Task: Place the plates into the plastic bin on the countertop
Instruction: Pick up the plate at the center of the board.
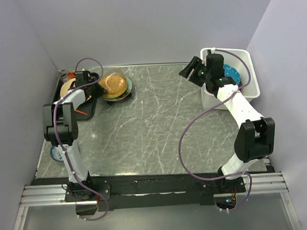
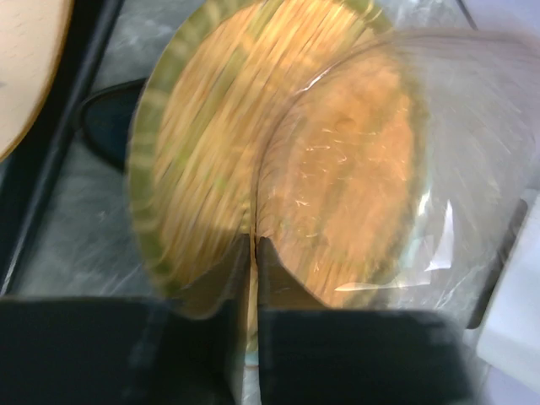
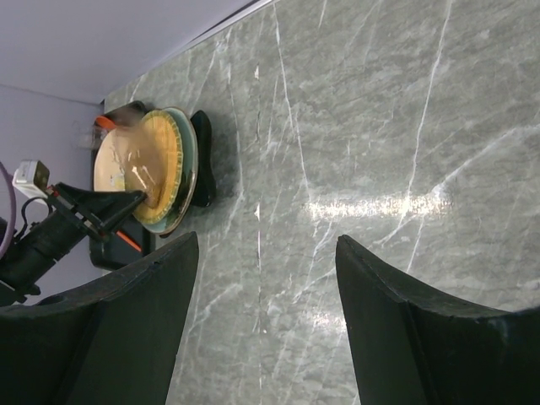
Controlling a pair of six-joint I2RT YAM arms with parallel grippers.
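At the back left of the countertop (image 1: 154, 125) stands a stack of plates (image 1: 116, 88). My left gripper (image 2: 255, 240) is shut on the near rim of the top one, a clear plate (image 2: 354, 169). That plate is tilted up off a yellow-green striped plate (image 2: 190, 143), which lies on a pale green plate (image 2: 101, 126). From above, the left gripper (image 1: 97, 86) sits at the stack's left edge. The white plastic bin (image 1: 254, 77) stands at the back right with a teal plate (image 1: 232, 72) inside. My right gripper (image 1: 189, 71) hangs open and empty just left of the bin. In its own view the right gripper (image 3: 266, 240) has only bare countertop between the fingers.
A black tray (image 1: 66, 109) at the far left holds a cream plate (image 1: 68, 88) and something orange. A blue-rimmed round thing (image 1: 56, 152) lies near the left edge behind the left arm. Walls close in the left, back and right sides.
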